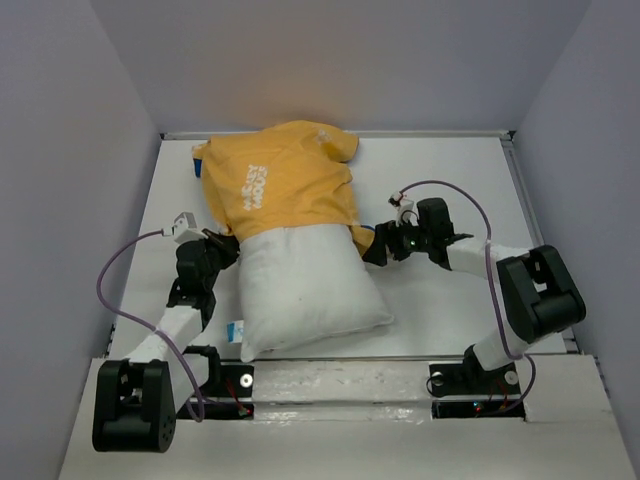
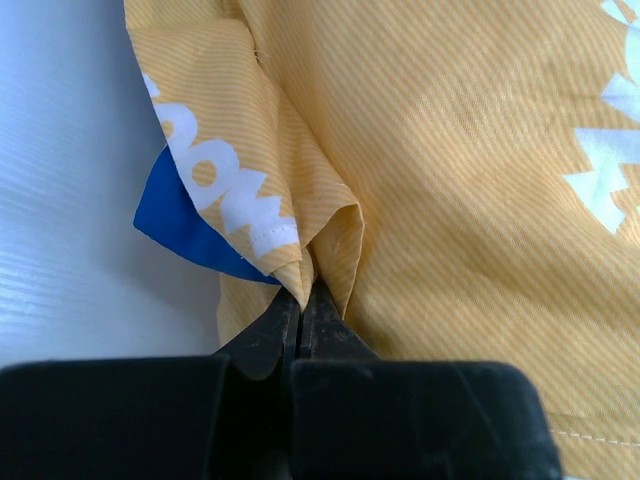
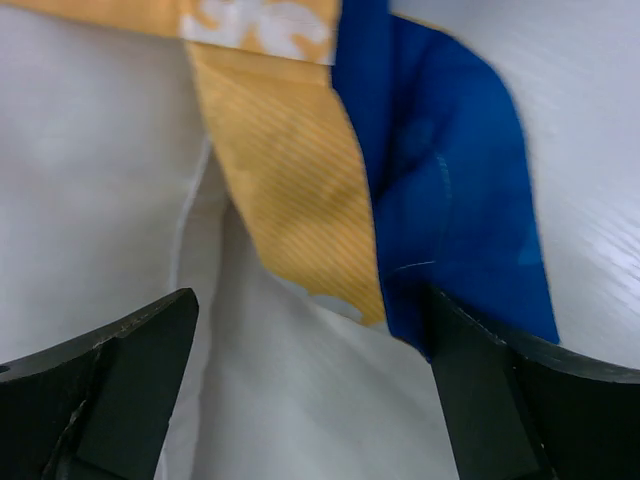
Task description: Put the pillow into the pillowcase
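Pillow [image 1: 312, 290] lies mid-table, white & plump. Its far part is covered by pillowcase [image 1: 285, 185]; near half sticks out bare toward the arm bases. Small blue/white tag [image 1: 237, 328] at pillow's near-left corner. Pillowcase is yellow side up w/ white lettering, rumpled and bunched over pillow's far end, reaching almost to far edge of table [image 1: 450, 190].

L gripper [image 1: 225, 248] sits at pillow's left side, at the case's open edge. Wrist view: its fingers [image 2: 322, 318] are pinched tight on a fold of yellow fabric, w/ a patch of the blue face showing just left of the fold, on the table.

R gripper [image 1: 378, 245] is at pillow's right side, just beside the case's near-right corner. Jaws spread wide, nothing clamped. Wrist view: a yellow strip & a blue flap of the case lie between the two fingers, over white pillow fabric. Blue flap ends right by the right-hand finger; contact there can't be told.
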{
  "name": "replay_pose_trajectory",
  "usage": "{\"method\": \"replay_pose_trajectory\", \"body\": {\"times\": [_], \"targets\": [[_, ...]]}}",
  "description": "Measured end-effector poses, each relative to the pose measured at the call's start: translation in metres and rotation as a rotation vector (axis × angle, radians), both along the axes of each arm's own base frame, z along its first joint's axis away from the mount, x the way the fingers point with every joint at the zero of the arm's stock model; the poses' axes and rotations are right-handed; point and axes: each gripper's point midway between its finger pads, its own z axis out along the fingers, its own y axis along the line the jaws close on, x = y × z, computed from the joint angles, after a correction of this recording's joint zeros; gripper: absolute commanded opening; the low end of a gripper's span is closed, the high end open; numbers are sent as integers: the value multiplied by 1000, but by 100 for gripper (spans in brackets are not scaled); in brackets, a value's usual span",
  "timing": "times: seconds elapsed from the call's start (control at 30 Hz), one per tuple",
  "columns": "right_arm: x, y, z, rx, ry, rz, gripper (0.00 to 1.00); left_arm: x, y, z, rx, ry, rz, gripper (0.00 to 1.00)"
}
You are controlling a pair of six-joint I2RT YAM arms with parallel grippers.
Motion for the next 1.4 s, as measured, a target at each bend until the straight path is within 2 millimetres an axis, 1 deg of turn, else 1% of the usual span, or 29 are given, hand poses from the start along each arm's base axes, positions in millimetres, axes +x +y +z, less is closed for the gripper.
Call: {"method": "replay_pose_trajectory", "body": {"times": [0.07,0.13,0.17,0.23,0.27,0.3,0.37,0.43,0.47,0.53,0.6,0.63,0.67,0.7,0.73,0.8,0.83,0.87,0.9,0.93,0.97,1.0,1.03,1.07,1.13,1.27,1.3,1.33,1.4], "targets": [[-6,10,0,69,0,46,98,-4,-2,4,-4,-7,-13,0],[-4,18,-2,110,-1,72,96,-7,-4,5,-8,-11,-21,0],[-2,23,-5,126,3,81,89,-8,-4,6,-10,-12,-23,0],[2,29,-9,141,9,95,78,-11,-5,6,-12,-11,-28,0],[5,32,-9,150,19,98,68,-13,-6,5,-13,-6,-31,0],[10,40,-8,159,20,116,36,-14,-6,6,-14,-5,-36,0],[8,51,-5,166,17,148,0,-18,-8,7,-16,-1,-49,0],[-3,62,3,187,24,187,0,-24,-13,10,-27,0,-76,0],[-15,71,11,202,22,221,0,-26,-16,12,-34,-1,-92,0],[-42,80,31,231,28,264,0,-32,-24,18,-56,3,-138,0],[-77,86,71,280,21,321,0,-38,-33,34,-76,7,-192,0],[-83,86,85,296,14,328,0,-41,-36,48,-83,8,-212,0],[-98,84,126,344,-37,348,0,-41,-39,68,-88,-15,-233,0],[-106,82,158,380,-70,358,0,-42,-42,88,-91,-41,-250,0],[-111,78,204,440,-118,365,0,-42,-45,106,-94,-68,-272,0],[-113,71,279,524,-223,374,0,-47,-55,159,-112,-147,-337,0],[-111,63,339,584,-320,366,0,-52,-61,191,-126,-206,-378,0],[-110,57,374,618,-388,364,0,-57,-66,209,-140,-245,-412,0],[-110,50,408,652,-457,354,0,-65,-73,236,-155,-304,-461,0],[-110,43,437,681,-516,342,0,-70,-77,250,-165,-333,-488,0],[-106,39,451,694,-543,330,0,-76,-81,270,-173,-382,-523,0],[-101,32,466,706,-585,308,0,-78,-83,281,-177,-406,-540,0],[-98,30,470,709,-598,300,0,-81,-83,298,-178,-444,-552,0],[-91,27,469,710,-594,277,0,-81,-82,307,-175,-460,-552,0],[-80,25,459,704,-562,236,0,-79,-81,322,-170,-484,-549,0],[-38,22,427,632,-462,90,0,-74,-71,352,-148,-548,-490,0],[-34,21,423,615,-452,64,0,-76,-69,362,-139,-575,-476,0],[-30,19,419,596,-450,36,0,-80,-64,378,-116,-625,-444,0],[-26,14,419,562,-460,-1,0,-88,-57,396,-100,-686,-403,0]]}}
